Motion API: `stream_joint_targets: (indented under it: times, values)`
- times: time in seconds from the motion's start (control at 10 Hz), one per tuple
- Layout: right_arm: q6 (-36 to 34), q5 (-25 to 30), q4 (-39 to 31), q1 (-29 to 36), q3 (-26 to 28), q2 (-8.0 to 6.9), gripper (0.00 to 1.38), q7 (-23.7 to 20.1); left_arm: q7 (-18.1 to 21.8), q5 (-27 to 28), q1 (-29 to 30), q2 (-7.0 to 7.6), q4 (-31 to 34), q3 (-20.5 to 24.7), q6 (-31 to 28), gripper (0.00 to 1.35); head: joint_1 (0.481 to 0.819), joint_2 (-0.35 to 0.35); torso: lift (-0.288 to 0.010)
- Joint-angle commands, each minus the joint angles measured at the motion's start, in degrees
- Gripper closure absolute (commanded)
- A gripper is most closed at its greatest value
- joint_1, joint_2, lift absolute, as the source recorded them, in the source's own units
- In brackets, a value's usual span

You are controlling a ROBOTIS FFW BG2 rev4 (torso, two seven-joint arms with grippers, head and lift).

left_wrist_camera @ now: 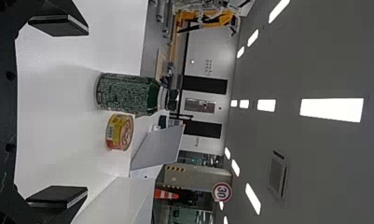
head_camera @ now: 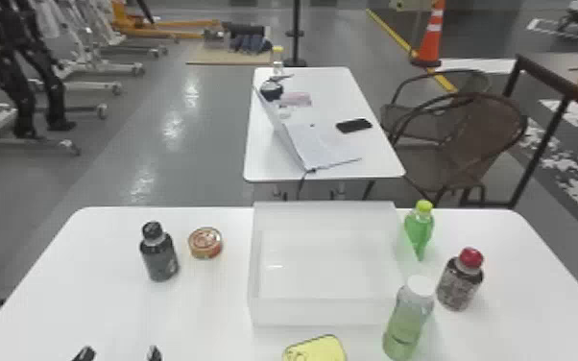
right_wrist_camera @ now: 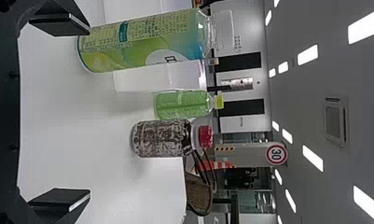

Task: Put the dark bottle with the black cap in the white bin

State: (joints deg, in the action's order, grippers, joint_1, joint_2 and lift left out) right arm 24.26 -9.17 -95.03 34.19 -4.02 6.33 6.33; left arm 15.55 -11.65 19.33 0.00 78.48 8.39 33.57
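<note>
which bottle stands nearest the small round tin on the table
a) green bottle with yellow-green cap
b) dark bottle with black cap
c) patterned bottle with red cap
b, the dark bottle with the black cap stands right beside the small round tin

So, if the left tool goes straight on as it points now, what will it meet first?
Most likely the dark bottle, ahead of the open left tool. The tin beside it looks slightly farther off but may be brushed too; exact depth is unclear.
</note>
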Motion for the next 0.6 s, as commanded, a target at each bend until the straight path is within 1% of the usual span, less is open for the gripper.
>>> stream_joint_targets:
  times: [0.0,0.5]
  values:
    - [0.0,-0.1,0.0,0.0,0.0,0.0,0.07,0.0,0.0,0.0,0.0,-0.15,0.0,0.0,0.0,0.1,0.549,0.0,-0.1]
    - [0.0,-0.1,0.0,-0.1,0.0,0.0,0.07,0.0,0.0,0.0,-0.1,-0.15,-0.1,0.0,-0.1,0.1,0.549,0.0,-0.1]
